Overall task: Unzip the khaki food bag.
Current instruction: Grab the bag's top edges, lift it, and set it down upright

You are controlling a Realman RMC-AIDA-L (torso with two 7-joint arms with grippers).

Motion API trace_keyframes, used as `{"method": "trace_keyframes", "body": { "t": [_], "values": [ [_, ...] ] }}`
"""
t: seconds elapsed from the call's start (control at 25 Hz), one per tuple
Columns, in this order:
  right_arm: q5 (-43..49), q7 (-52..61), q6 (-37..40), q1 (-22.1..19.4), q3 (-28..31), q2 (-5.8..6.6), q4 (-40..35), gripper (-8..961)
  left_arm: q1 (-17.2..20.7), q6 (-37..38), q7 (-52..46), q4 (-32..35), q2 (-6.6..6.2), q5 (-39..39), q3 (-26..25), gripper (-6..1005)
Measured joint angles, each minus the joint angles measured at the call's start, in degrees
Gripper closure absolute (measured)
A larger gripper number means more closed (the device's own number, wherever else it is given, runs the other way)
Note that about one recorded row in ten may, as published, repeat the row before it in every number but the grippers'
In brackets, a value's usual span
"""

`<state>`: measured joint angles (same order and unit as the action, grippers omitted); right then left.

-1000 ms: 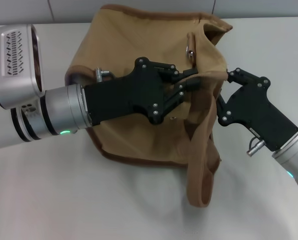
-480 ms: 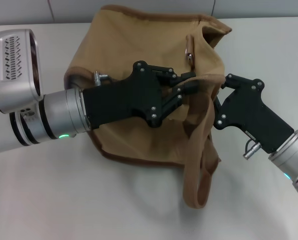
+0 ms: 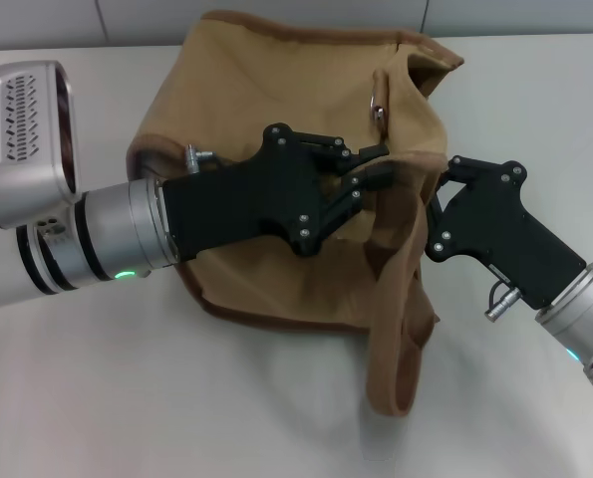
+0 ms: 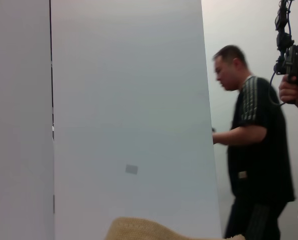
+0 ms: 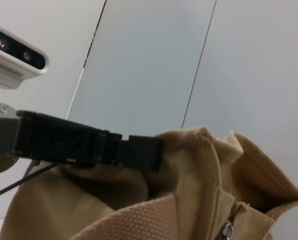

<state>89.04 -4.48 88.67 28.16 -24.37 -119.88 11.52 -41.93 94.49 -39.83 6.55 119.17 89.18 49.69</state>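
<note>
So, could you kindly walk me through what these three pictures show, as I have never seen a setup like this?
It is a two-armed robot, and each picture comes from one of its cameras. The head view looks down on a pale table, where a khaki bag lies. The left gripper, the black claw on the silver arm, reaches across the bag and is pinched shut on the fabric along its top. The right gripper presses against the bag from the other side, near a loose handle; it is nearly shut. The left wrist view mostly shows a wall panel and a man in the room. The right wrist view looks along the bag's top, with the zipper pull at its edge.
</note>
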Motion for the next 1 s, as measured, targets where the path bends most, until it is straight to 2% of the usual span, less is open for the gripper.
{"method": "trace_keyframes", "body": {
  "t": [0.2, 0.68, 1.0],
  "values": [
    [0.0, 0.0, -0.06, -0.08, 0.17, 0.0, 0.0, 945, 0.49, 0.76, 0.06, -0.05, 0.0, -1.54, -0.25, 882],
    [-0.61, 0.0, -0.86, -0.62, 0.7, -0.01, -0.19, 928, 2.74, 2.76, -0.1, -0.04, 0.0, -12.54, -0.3, 879],
    [-0.72, -0.05, -2.4, -2.63, 4.4, -0.01, -1.83, 917, 4.14, 4.4, -2.03, -0.02, 0.0, -18.67, -0.29, 878]
  ]
}}
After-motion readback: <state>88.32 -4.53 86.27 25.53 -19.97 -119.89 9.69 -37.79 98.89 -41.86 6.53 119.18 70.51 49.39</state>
